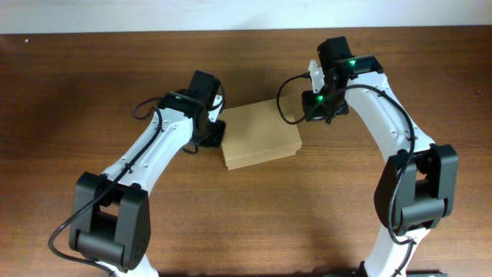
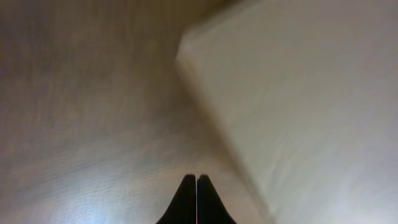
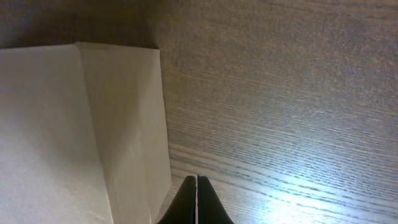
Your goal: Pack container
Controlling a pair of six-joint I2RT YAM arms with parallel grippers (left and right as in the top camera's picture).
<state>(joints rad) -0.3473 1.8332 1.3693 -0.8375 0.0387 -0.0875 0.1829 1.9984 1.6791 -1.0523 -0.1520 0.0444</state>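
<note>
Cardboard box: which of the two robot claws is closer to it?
Left, narrowly, judging from overhead. The left gripper, shut, sits close against the left end of the cardboard box; the right gripper, also shut, stands just off its far right corner with a small gap.

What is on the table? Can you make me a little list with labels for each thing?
box: tan cardboard, lid closed, lying in the middle
left tool: shut, holding nothing, low beside the box's left end
right tool: shut, holding nothing, low beside the box's right end
touching the box: cannot tell for either tool
table: brown wood
other things: none seen
</note>
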